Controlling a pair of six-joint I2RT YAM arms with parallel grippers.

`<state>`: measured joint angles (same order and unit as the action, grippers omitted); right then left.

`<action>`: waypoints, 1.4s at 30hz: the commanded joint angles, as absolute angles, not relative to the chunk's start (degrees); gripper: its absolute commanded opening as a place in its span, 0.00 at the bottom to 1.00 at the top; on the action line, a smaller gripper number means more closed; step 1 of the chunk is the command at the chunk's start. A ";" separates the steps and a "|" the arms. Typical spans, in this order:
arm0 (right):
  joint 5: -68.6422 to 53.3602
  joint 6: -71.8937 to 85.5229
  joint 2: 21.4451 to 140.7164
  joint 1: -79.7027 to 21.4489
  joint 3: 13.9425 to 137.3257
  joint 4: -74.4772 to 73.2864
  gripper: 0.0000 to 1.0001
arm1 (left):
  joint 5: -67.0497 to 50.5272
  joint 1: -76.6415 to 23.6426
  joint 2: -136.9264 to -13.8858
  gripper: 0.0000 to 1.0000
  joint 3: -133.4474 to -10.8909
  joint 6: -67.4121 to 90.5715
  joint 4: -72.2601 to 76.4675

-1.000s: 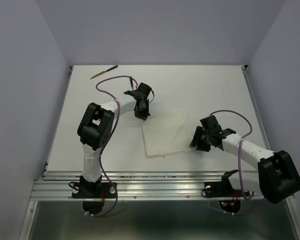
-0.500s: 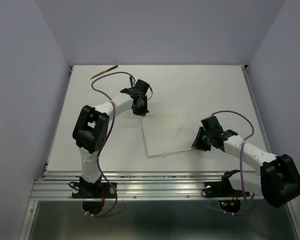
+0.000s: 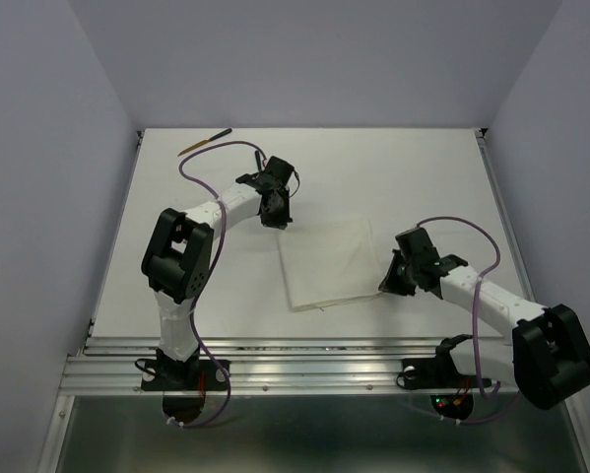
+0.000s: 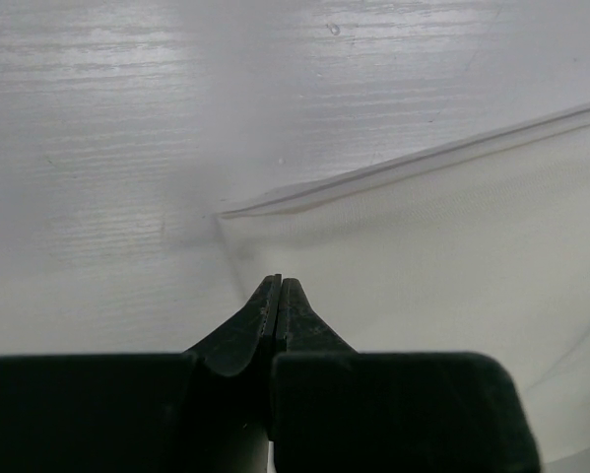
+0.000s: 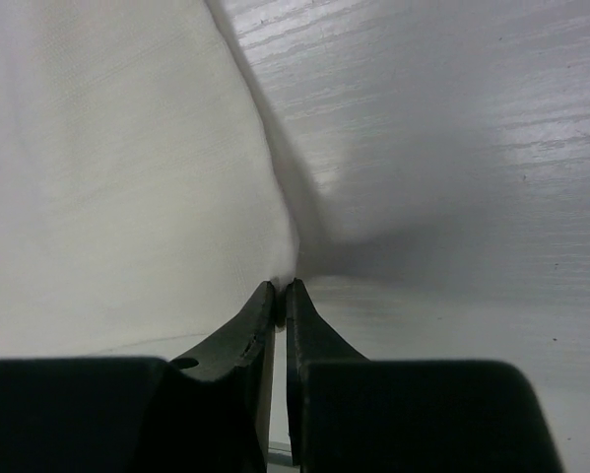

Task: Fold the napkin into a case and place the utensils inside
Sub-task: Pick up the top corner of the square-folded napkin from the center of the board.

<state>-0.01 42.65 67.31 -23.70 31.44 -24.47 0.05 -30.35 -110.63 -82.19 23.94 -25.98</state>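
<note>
From the top camera, the napkin (image 3: pixel 329 264) lies flat near the middle of the table (image 3: pixel 423 168), a broad four-sided sheet rather than a narrow pouch. By that shape the folding is at an early stage, with no case formed. The left gripper (image 3: pixel 276 219) sits at the cloth's far-left corner and the right gripper (image 3: pixel 388 284) at its near-right corner, diagonally opposite. One utensil's dark handle shows just behind the left gripper; another utensil, wooden and dark at one end, is in full view. It rests at the far-left edge of the table, well apart from the cloth, so loading is wholly left to do. Purple cables (image 3: pixel 211 158) loop over both arms but hang clear of the cloth. Nothing lies between the grippers and the cloth.

In the left wrist view, the left gripper (image 4: pixel 278 286) has its jaws clamped together. The napkin (image 4: pixel 452 256) has a side edge running from its corner down to the tips, but the cloth lies flat beneath them, not pinched. The far edge of the cloth shows a doubled rim.

In the right wrist view, the right gripper (image 5: pixel 283 289) has its jaws drawn nearly together. The napkin (image 5: pixel 117 177) rises in a small tent with its edge ending between the tips, so it is gripped at that corner. Bare table (image 5: pixel 452 148) lies beside it.
</note>
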 commanded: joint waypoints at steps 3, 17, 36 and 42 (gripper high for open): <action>0.53 41.13 66.97 -23.99 35.07 -24.87 0.11 | 0.44 -30.32 -107.40 0.00 -81.91 22.85 -26.37; 0.44 40.08 69.08 -24.52 37.00 -25.49 0.01 | 0.26 -30.32 -108.11 0.00 -82.35 22.06 -26.28; 2.72 40.43 69.00 -25.05 37.44 -27.68 0.36 | 0.35 -30.23 -108.54 0.00 -81.65 21.80 -25.75; 3.95 40.43 68.12 -25.05 37.44 -28.04 0.36 | 0.26 -30.32 -108.72 0.00 -81.48 21.71 -25.66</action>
